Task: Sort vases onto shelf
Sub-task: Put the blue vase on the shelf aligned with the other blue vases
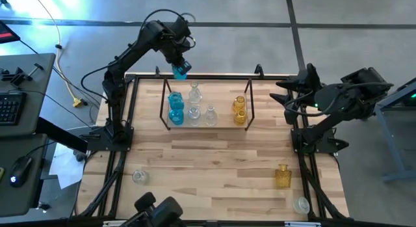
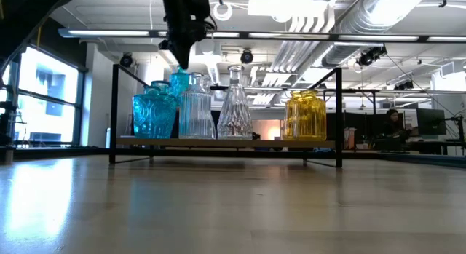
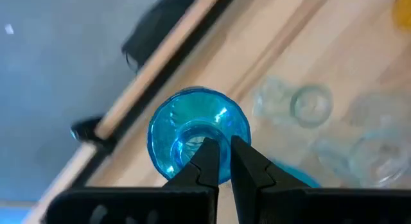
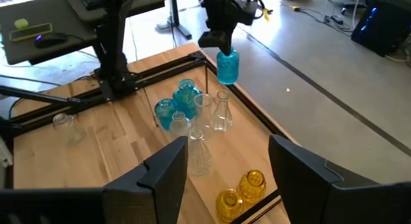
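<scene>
Translucent blue vase [image 3: 198, 131], flared rim, apparently pinched by left pincer [image 3: 219, 161].

No legible text anywhere.

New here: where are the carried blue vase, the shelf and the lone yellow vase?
Blue vase [image 4: 227, 67], right wrist view, its body.
Shelf [image 1: 249, 100], high view, right end rod.
Yellow vase [image 1: 282, 177], high view, its body.

Bright overhead lighting, window glare at left, soft tabletop reflections.
</scene>
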